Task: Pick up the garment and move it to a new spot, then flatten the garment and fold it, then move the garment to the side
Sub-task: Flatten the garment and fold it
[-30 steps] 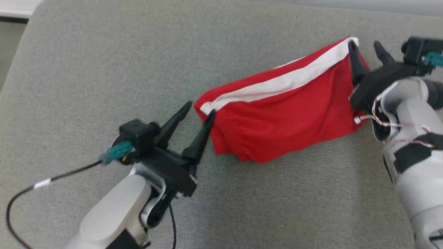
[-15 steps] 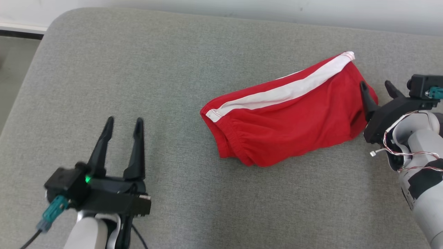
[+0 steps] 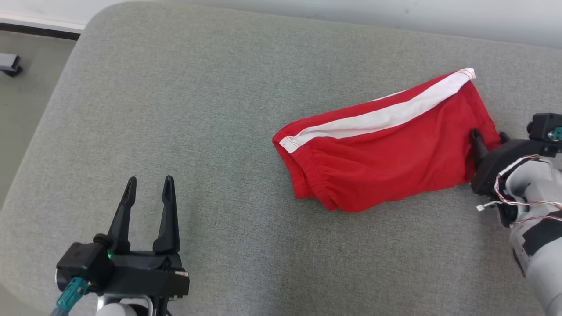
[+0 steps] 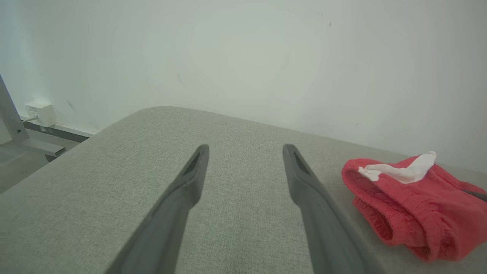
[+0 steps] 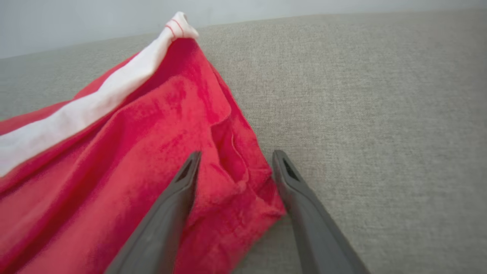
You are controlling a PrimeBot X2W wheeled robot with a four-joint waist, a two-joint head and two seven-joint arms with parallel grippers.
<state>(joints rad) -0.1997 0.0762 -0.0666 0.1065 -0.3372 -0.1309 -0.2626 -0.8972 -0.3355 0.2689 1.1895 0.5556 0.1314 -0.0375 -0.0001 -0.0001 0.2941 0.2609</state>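
Note:
The garment, red shorts with a white side stripe, lies folded and slanted on the grey cushion. My right gripper is open at the garment's right end. In the right wrist view its fingers stand on either side of a fold at the red hem, not clamped on it. Well to the left of the garment, my left gripper is open with nothing between its fingers. The left wrist view has those fingers over bare cushion, with the garment's waistband end off to the right.
The cushion's rounded left edge drops to the floor, where a small dark object lies. A white wall runs behind the cushion. A white wall box and a grey metal leg stand at the far left.
My left gripper has drawn back from the garment's left end to the lower left. The right gripper has slid from the white-striped corner down to the lower right hem. The camera has shifted.

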